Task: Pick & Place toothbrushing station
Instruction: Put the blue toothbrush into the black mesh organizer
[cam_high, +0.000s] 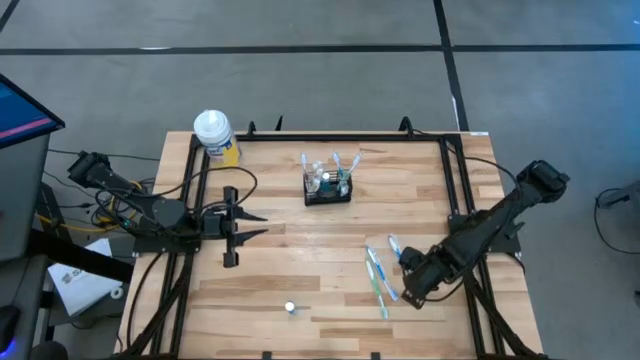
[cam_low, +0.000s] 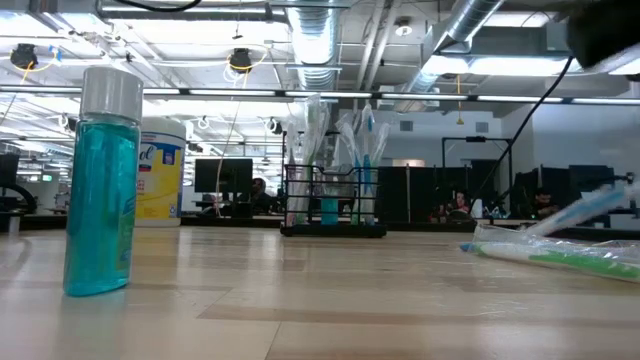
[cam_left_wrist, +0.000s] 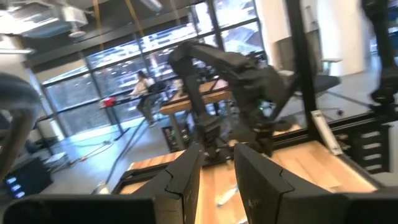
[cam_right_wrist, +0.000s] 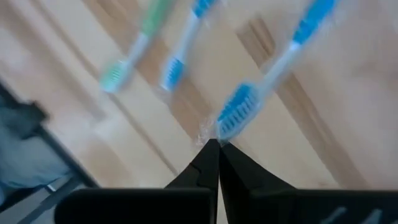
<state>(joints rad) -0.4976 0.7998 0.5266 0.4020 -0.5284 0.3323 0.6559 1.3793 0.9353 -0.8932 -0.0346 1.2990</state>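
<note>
The toothbrushing station (cam_high: 328, 188), a small black wire-mesh holder with several toothbrushes standing in it, sits on the table's far middle; it also shows in the low view (cam_low: 332, 210). My right gripper (cam_high: 403, 261) is low over the table's right part, shut on a wrapped blue toothbrush (cam_right_wrist: 273, 68). Two more wrapped toothbrushes, one green (cam_right_wrist: 134, 50) and one blue (cam_right_wrist: 183, 50), lie flat on the wood beside it (cam_high: 378, 278). My left gripper (cam_high: 252, 226) is open and empty at the table's left, pointing toward the right edge, well clear of the holder. My right gripper pinches the clear wrapper's edge (cam_right_wrist: 206, 133) at the toothbrush's bristle end (cam_right_wrist: 235, 115) between its two shut fingertips, only at their free ends. The handle runs away from the fingers. In the low view the toothbrush (cam_low: 590, 205) is tilted, one end raised above the others.
A white-capped yellow bottle (cam_high: 216, 135) stands at the far left corner. A small teal bottle with a white cap (cam_low: 100, 180) stands near the front edge (cam_high: 290, 308). Black frame rails (cam_high: 455, 180) run along the table's sides and far edge. Bare wood lies between holder and toothbrushes.
</note>
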